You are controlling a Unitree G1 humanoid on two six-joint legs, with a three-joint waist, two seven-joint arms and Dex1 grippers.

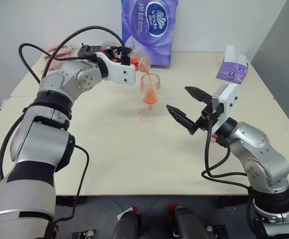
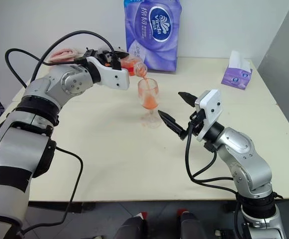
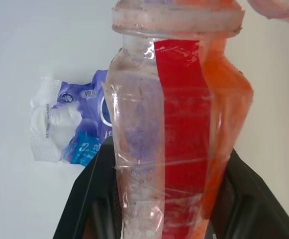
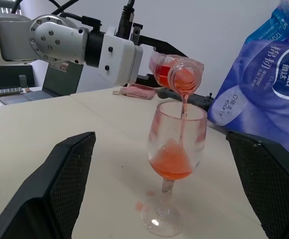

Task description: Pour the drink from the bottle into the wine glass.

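Upper centre of frame, left claw (image 1: 129, 59) clamps tilted bottle (image 4: 176, 72), drink (image 4: 171, 162) streaming into glass (image 4: 176, 164); right claw (image 1: 186, 107) gapes empty; tipping further risks splashing the desk (image 1: 109, 149).

You can't see the left gripper's black fingers (image 3: 92, 199) in full: the small clear plastic bottle tinted orange-red (image 3: 179, 124) covers their inner faces, and the wrist picture's lower edge cuts them off. That bottle's mouth runs past the same picture's top edge. In the head views, the bottle's body is mostly hidden behind the gripper's white housing. The tall purple tissue pack (image 1: 149, 30) is cut by the top edge, its small print unreadable. The pink object (image 2: 62, 54) behind the left arm is too small to identify.
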